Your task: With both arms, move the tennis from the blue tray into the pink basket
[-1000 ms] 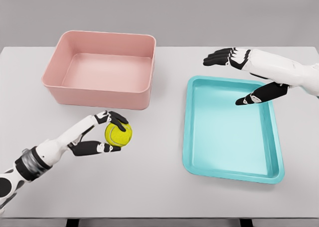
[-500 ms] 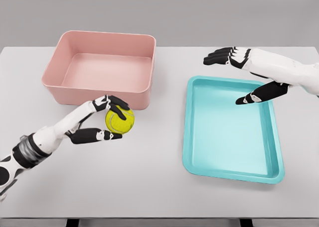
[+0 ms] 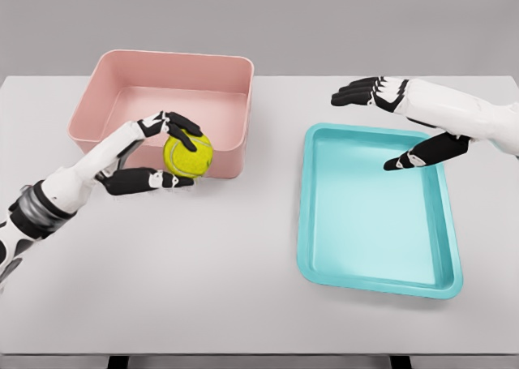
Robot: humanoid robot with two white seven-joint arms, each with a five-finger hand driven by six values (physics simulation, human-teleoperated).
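**Ball at the basket's front wall, ready to go over**

The left hand (image 3: 154,154) pinches the tennis ball (image 3: 188,156) between its thumb below and curled fingers above. In the head view the ball shows against the near wall of the pink basket (image 3: 97,89), which stands at the far left of the desk (image 3: 243,304). Whether the ball is above rim height cannot be told from this one view; it overlaps the wall rather than the basket floor, so it is not yet inside.

The right hand (image 3: 397,113) hovers over the far edge of the blue tray (image 3: 308,223) with fingers spread and straight, thumb pointing down toward the tray, holding nothing. The tray, on the right half of the desk, is empty.

The step in hand looks like the carry over the rim and the release. To do it well:

- Lift first, then move toward the far edge, so the ball and the thumb under it clear the front wall rather than bump it.
- Keep the pinch firm until the ball is over the basket's floor, not over the rim.
- Release low, near the middle of the floor; a tennis ball bounces and rolls, and a high drop could send it back out.
- Open the fingers upward and away so they do not flick the ball.
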